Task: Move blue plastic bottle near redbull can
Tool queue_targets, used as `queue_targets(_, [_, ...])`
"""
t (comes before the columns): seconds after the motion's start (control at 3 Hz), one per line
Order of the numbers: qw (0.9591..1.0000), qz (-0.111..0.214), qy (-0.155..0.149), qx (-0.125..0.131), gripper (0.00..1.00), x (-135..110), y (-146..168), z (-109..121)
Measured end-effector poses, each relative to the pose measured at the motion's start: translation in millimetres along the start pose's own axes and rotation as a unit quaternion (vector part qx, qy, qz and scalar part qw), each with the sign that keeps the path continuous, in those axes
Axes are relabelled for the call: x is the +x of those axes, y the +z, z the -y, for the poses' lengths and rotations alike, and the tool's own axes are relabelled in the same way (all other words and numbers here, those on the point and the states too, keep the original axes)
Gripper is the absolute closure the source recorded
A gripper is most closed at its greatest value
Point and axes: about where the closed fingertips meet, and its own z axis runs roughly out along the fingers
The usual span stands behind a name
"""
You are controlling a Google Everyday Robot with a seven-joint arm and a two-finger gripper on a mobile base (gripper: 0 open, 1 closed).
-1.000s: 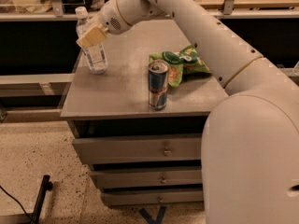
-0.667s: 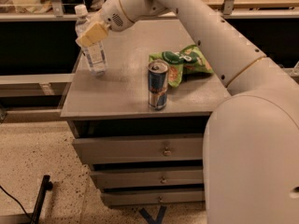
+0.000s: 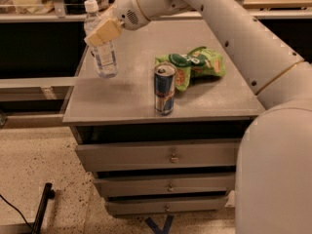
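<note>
The blue plastic bottle [image 3: 103, 52], clear with a white cap and pale label, is held upright just above the left edge of the grey cabinet top [image 3: 126, 101]. My gripper [image 3: 102, 31] is closed around its upper part, with a tan finger [image 3: 104, 30] across the front just below the cap. The redbull can [image 3: 164, 89], blue and silver, stands upright near the front middle of the top. It is to the right of the bottle and nearer the front, with a clear gap between them.
A green snack bag [image 3: 194, 64] lies just behind and to the right of the can. My white arm [image 3: 253, 48] reaches across the right side of the top. The cabinet has drawers [image 3: 170, 156] below, and a shelf stands behind it.
The gripper and the bottle have shifted slightly to the right, towards the can. The can and the bag have not moved.
</note>
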Motion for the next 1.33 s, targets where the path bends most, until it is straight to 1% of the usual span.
queue_targets(0.33, [1.0, 0.002, -0.003, 0.008, 1.0, 2.7, -17.0, -12.5])
queue_targets(0.67, [0.9999, 0.003, -0.001, 0.011, 1.0, 12.4, -31.9, -23.6])
queue_targets(1.0, [0.9999, 0.013, -0.001, 0.002, 1.0, 28.2, -47.0, -31.4])
queue_targets(1.33, [0.9994, 0.027, -0.002, -0.024, 1.0, 44.1, -59.3, -33.9])
